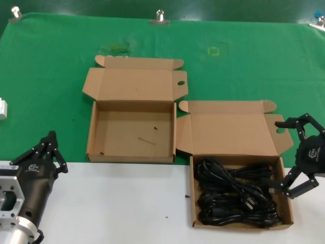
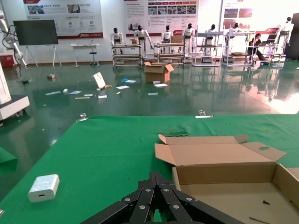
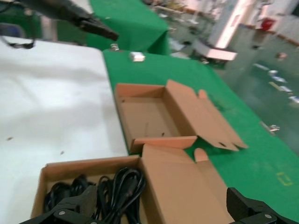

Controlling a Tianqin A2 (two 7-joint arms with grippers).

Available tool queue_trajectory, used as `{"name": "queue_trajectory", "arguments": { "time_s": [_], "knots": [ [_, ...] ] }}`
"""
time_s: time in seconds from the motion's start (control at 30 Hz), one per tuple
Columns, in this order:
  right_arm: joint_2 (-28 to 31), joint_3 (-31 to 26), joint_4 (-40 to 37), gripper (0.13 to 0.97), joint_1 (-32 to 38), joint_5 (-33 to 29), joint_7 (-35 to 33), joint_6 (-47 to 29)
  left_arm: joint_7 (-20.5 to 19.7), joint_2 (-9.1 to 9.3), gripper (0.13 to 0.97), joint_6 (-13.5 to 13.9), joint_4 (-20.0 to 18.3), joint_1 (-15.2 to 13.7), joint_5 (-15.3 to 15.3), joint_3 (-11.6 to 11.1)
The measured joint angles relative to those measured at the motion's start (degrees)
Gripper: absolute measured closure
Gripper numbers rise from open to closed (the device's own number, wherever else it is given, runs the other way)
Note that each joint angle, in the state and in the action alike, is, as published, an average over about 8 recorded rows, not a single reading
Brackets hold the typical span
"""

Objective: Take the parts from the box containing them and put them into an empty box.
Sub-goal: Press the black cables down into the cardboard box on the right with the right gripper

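Head view shows the left gripper point(image 1: 52, 152) parked low at the near left corner of the desk point(image 1: 117, 203), its fingers drawn together to a point and holding nothing. At the near right edge, the box of cords point(image 1: 193, 195) lies on the white part of the desk with its lid folded back; the black power cords point(image 1: 234, 193) fill its floor in a tangled heap of loops. The right gripper point(image 1: 290, 157) hangs over that box's right wall, its fingers spread wide, one reaching toward the lid's round hole and the other down by the cords, gripping nothing. In the right wrist view the same fingers point(image 3: 70, 212) sit wide apart, one over the open box and the other by the edge of its lid, with cords between and below them. Farther back and to the left, just beside the full box's lid, the empty box point(image 1: 91, 137) rests on the green cloth point(image 1: 45, 76), lid open toward the far edge, its floor bare but for a thin scratch and a few dark specks. A small white adapter point(image 1: 3, 109) lies at the left edge of the cloth.
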Motion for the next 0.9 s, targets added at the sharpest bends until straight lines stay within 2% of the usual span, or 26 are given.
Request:
{"name": "queue_trajectory", "arguments": {
  "time_s": [0.2, 0.37, 0.9],
  "knots": [
    [0.0, -3.6, -5.8, 0.129, 8.5, -3.0, -1.5, -7.7, 0.0, 0.00, 0.958, 0.0, 0.0, 0.0, 0.0, 0.0],
    [-1.0, -5.6, -8.8, 0.129, 12.6, -5.0, -3.4, -11.5, 0.0, 0.00, 0.958, 0.0, 0.0, 0.0, 0.0, 0.0],
    [-3.9, -9.1, -14.6, 0.129, 14.6, -7.6, -6.4, -17.3, 0.0, 0.00, 0.958, 0.0, 0.0, 0.0, 0.0, 0.0]
  ]
}}
